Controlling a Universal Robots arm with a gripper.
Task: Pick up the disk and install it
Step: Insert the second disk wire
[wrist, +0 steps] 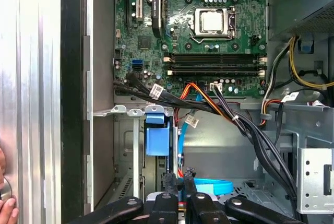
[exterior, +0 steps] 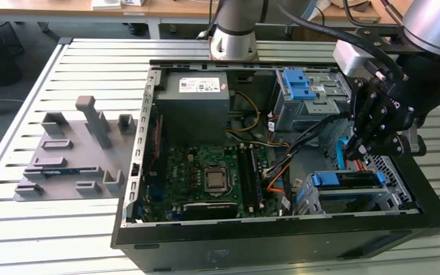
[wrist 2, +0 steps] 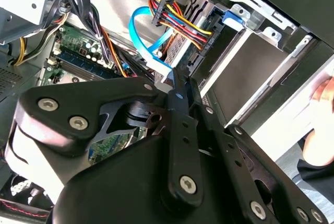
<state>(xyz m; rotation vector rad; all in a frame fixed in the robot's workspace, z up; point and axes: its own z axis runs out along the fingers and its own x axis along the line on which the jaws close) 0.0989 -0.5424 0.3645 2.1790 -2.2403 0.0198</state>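
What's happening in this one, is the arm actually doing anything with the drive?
The arm's gripper hangs inside the open computer case, at the exterior view's right, just above the lower drive cage. What looks like the disk, with its blue rail, lies in that cage close beside the gripper's line. A person's hand rests by the outside of the case.

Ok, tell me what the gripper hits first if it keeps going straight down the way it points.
Probably the blue cable looped on the case floor: in the first wrist view it lies just ahead of the gripper. The drive bay sits close beside that line; depth is unclear.
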